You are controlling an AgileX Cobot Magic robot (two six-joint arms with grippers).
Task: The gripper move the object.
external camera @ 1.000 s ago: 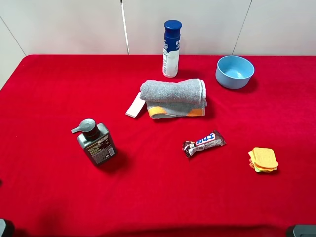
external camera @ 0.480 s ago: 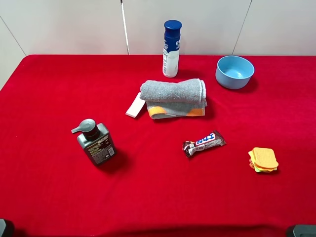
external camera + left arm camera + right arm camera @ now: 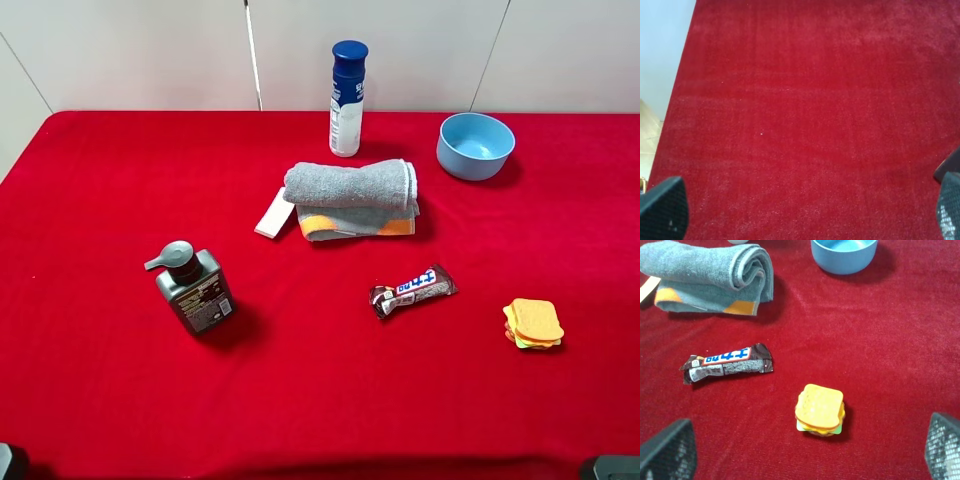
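the dark brown crimped candy bar point(image 3: 412, 290) lay at four o'clock on the red worktop point(image 3: 100, 200), both grippers' fingers point(image 3: 667, 452) spread wide, empty.

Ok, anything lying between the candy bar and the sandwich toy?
No. In the right wrist view only bare red cloth separates the candy bar from the sandwich toy; the exterior high view agrees.

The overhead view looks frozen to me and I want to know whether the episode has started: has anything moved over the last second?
Only the left gripper moved. The candy bar lies untouched on the red cloth between the folded towel and the toy sandwich, and both grippers sit open at the near edge.
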